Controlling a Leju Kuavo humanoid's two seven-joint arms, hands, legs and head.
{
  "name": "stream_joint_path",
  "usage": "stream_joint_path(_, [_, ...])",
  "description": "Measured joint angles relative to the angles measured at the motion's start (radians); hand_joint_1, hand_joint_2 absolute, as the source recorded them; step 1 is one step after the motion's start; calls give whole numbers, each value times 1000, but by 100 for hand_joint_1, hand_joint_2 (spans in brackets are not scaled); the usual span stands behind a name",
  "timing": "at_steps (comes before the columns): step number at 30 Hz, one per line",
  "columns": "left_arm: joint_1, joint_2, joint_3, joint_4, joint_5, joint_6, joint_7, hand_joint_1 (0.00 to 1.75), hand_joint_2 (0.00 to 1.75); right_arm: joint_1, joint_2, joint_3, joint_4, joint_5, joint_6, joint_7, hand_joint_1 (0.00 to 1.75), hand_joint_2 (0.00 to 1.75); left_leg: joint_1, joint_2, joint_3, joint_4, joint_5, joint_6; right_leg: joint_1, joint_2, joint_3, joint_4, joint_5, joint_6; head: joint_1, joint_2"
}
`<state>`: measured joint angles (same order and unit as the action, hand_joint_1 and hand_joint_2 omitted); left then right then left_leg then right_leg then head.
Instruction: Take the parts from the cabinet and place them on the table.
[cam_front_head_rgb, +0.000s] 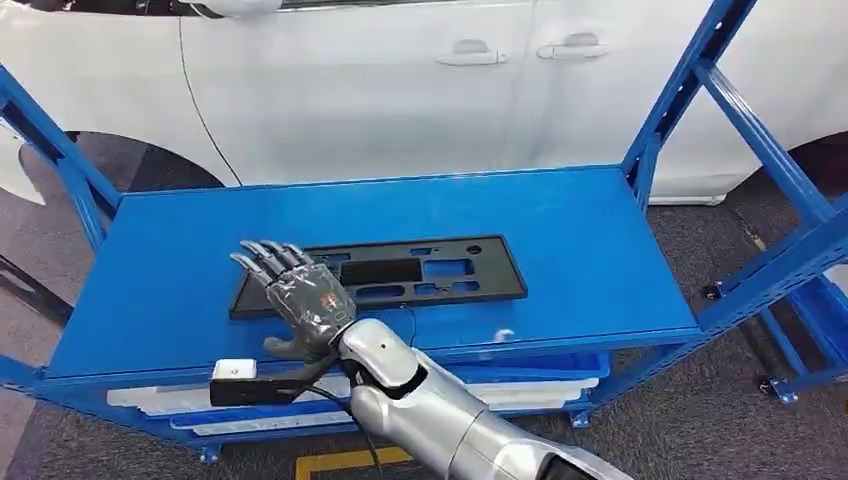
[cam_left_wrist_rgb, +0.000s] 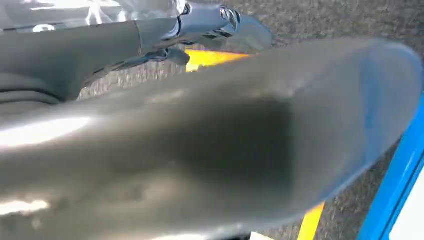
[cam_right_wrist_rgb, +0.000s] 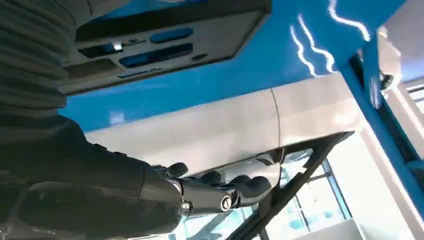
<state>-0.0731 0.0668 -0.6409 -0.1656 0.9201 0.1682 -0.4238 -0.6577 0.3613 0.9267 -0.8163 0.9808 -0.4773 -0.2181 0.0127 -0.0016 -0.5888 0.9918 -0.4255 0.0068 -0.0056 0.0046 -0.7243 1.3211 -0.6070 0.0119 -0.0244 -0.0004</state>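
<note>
A flat black plastic panel (cam_front_head_rgb: 400, 272) with several rectangular cut-outs lies on the blue top shelf (cam_front_head_rgb: 580, 230) of the rack. My right hand (cam_front_head_rgb: 305, 300) is stretched out flat above the panel's left end, fingers straight and apart, holding nothing. I cannot tell whether it touches the panel. In the right wrist view the same panel (cam_right_wrist_rgb: 165, 45) lies beside the hand (cam_right_wrist_rgb: 210, 192), whose dark fingers are extended and empty. In the left wrist view my left hand (cam_left_wrist_rgb: 200, 22) is a close, blurred grey mass over the floor, its grip unreadable.
A white car (cam_front_head_rgb: 400, 90) stands right behind the rack. Blue slanted uprights (cam_front_head_rgb: 690, 90) rise at the shelf's right and left ends. White flat parts (cam_front_head_rgb: 300, 412) lie on the lower shelf. Yellow floor tape (cam_front_head_rgb: 345, 462) runs in front.
</note>
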Motion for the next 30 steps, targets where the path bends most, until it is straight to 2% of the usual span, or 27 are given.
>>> stream_joint_path(1, [1, 0, 0, 0, 0, 0, 0, 0, 0, 0, 0, 12, 12, 17, -13, 18, 0, 175, -2, -1, 0, 1, 0, 0, 0, 0, -10, 13, 10, -2, 0, 0])
stream_joint_path(2, [1, 0, -1, 0, 0, 0, 1, 0, 0, -1, 0, 21, 23, 27, -25, 33, 0, 175, -3, -2, 0, 2, -1, 1, 1, 0, 7, -26, 42, -5, 0, 0])
stream_joint_path(4, [-2, 0, -4, 0, -2, 0, 2, 0, 0, -11, 0, 32, 44, 34, -43, 48, 0, 175, -6, -5, 1, 6, -2, -1, 3, 0, 92, -204, 130, -18, 0, 0])
stream_joint_path(5, [-3, -1, -6, 0, -2, 0, 2, 0, 0, -18, 0, 35, 58, 34, -51, 54, 0, 175, -6, -6, 1, 7, -3, -2, 7, -1, 133, -286, 155, -29, 0, 0])
stream_joint_path(6, [-4, -3, -9, 0, -2, 0, 2, 0, 0, -25, 0, 37, 71, 34, -59, 59, 0, 175, -14, -6, -2, 11, -5, -8, 10, -2, 137, -303, 148, -28, -3, 0])
stream_joint_path(7, [-3, -1, -10, 0, -2, 0, 3, 0, 0, -29, 0, 39, 85, 35, -68, 60, 0, 175, -11, -6, -3, 10, -5, -14, 9, -1, 136, -306, 151, -28, 0, 0])
stream_joint_path(9, [-4, 0, -14, 0, -2, 0, 5, 0, 0, -34, 0, 40, 115, 35, -77, 64, 0, 175, -7, -5, -1, 5, -2, -26, 16, 1, 135, -307, 153, -37, 0, 0])
stream_joint_path(10, [-5, 1, -16, 0, -2, 0, 5, 0, 0, -35, 0, 40, 124, 35, -80, 70, 0, 175, -9, -5, 0, 5, -3, -32, 7, 0, 139, -318, 160, -44, 0, 0])
stream_joint_path(11, [-3, 2, -18, 0, -2, 0, 5, 0, 0, -37, 1, 40, 135, 36, -81, 73, 0, 175, -7, -3, -3, 16, -13, -38, 3, -1, 144, -324, 164, -47, -2, 0])
stream_joint_path(12, [-4, 1, -20, 0, -4, 1, 6, 0, 0, -42, 2, 40, 145, 37, -83, 77, 0, 175, -6, -4, -20, 56, -44, -43, 1, -2, 145, -325, 164, -50, -4, 0])
stream_joint_path(14, [-7, 3, -23, 0, -6, 0, 8, 0, 0, -45, 2, 40, 175, 41, -93, 85, 0, 175, 1, -3, -97, 225, -126, -55, 2, -4, 145, -325, 164, -51, -4, 0])
stream_joint_path(15, [-6, 3, -24, 0, -6, 0, 10, 0, 0, -44, 2, 40, 187, 43, -96, 90, 0, 175, 2, -3, -132, 299, -151, -59, 2, -4, 145, -324, 163, -52, -4, 0])
stream_joint_path(16, [-5, 3, -25, 0, -6, 0, 11, 0, 0, -44, 2, 41, 201, 47, -98, 97, 0, 175, 3, -3, -146, 326, -149, -60, 2, -4, 146, -324, 163, -52, -4, 0])
stream_joint_path(17, [-5, 3, -25, 0, -6, 0, 11, 0, 0, -45, 2, 41, 212, 50, -99, 103, 0, 175, 6, -3, -137, 303, -124, -62, 2, -2, 147, -324, 162, -51, -4, 0])
stream_joint_path(18, [-6, 5, -26, 0, -8, 1, 11, 0, 0, -46, 2, 41, 222, 52, -99, 113, 0, 175, 8, -3, -104, 232, -80, -62, 2, -1, 150, -324, 160, -49, -4, 0])
stream_joint_path(19, [-7, 6, -26, 0, -8, 1, 11, 0, 0, -48, 2, 41, 230, 52, -99, 119, 0, 175, 10, -2, -51, 125, -27, -61, 1, 0, 154, -323, 157, -46, -4, 0])
stream_joint_path(20, [-8, 8, -26, 0, -9, 1, 13, 0, 0, -53, 2, 41, 239, 53, -100, 124, 0, 175, 11, -1, -7, 33, 11, -59, 1, 0, 157, -322, 155, -42, -4, 0])
stream_joint_path(21, [-9, 8, -27, 0, -9, 1, 14, 0, 0, -60, 2, 41, 252, 53, -103, 128, 0, 175, 6, -2, 11, 4, -8, -51, 7, 0, 154, -321, 153, -36, -3, 0])
stream_joint_path(22, [-13, 8, -28, 0, -9, 2, 14, 0, 0, -65, 2, 41, 265, 54, -106, 132, 0, 175, 2, -4, 7, 1, -2, -39, 7, 1, 150, -320, 155, -31, -4, 0])
stream_joint_path(24, [-12, 8, -31, 0, -9, 3, 17, 0, 0, -69, 2, 41, 286, 57, -109, 138, 0, 175, -1, -5, 3, 4, -5, -31, 5, 0, 151, -322, 155, -22, -3, 0])
stream_joint_path(26, [-13, 8, -33, 0, -9, 3, 18, 0, 0, -74, 2, 41, 303, 59, -112, 142, 0, 175, 8, -1, 10, -8, 2, -15, 3, 0, 150, -312, 144, -9, -2, 0])
stream_joint_path(27, [-14, 8, -34, 0, -9, 3, 18, 0, 0, -79, 2, 41, 312, 61, -115, 142, 0, 175, 7, -1, 11, -9, 2, -9, 3, 0, 133, -273, 117, -6, -1, 0])
stream_joint_path(29, [-16, 8, -35, 0, -9, 4, 19, 0, 0, -82, 0, 41, 331, 73, -114, 153, 0, 175, 5, 1, 10, -9, 1, -2, 2, 0, 55, -113, 38, -3, -2, 0])
stream_joint_path(30, [-16, 8, -36, 0, -9, 7, 20, 0, 0, -81, -1, 41, 342, 78, -114, 158, 0, 175, 4, 1, 9, -8, 1, -1, 1, 0, 16, -35, 12, -1, -2, 0])
